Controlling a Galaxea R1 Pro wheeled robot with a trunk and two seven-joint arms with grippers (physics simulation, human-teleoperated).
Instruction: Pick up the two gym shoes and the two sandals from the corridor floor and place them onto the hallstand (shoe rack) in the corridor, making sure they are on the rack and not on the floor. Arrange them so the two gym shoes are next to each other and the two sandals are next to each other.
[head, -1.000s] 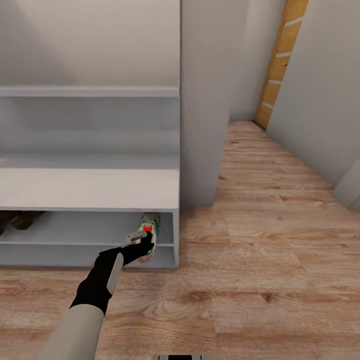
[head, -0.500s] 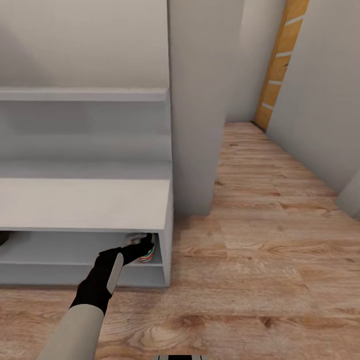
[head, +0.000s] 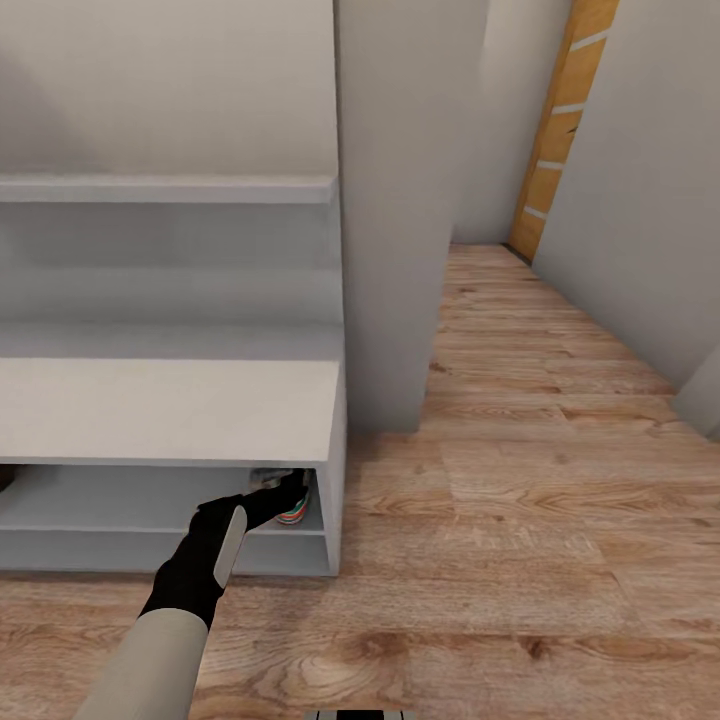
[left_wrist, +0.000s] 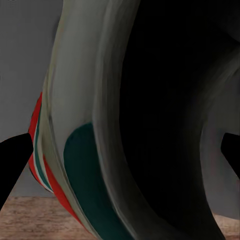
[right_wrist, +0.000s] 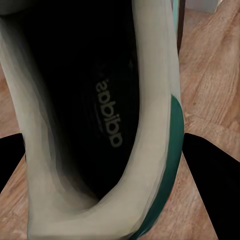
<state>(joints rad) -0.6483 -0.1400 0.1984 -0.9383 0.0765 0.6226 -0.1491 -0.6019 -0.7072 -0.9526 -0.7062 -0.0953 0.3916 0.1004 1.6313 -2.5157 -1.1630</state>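
Note:
The pale-grey hallstand (head: 170, 410) takes up the left of the head view. My left gripper (head: 276, 484) reaches into the right end of its shelf level under the bench top, at the heel of a white gym shoe (head: 295, 511) resting there. Close up in the left wrist view, this gym shoe (left_wrist: 75, 125) sits between the fingers (left_wrist: 12, 167) of the left gripper (left_wrist: 125, 160), which stand wide apart. My right gripper (right_wrist: 105, 165) is shut across the heel end of the other gym shoe (right_wrist: 150, 100), above the corridor floor (right_wrist: 210, 75). A dark sliver of a sandal (head: 4, 478) shows at the shelf's left edge.
A grey wall pillar (head: 400, 250) stands right beside the hallstand's right end. Wood-plank floor (head: 520, 520) runs along the right toward an orange-brown door (head: 560, 130) at the far end, between grey walls.
The view shifted since a second ago, so the bench top now hides more of the shelf and the sandals. The left gripper and shoe sit deeper under it. Nothing moved in the last half second.

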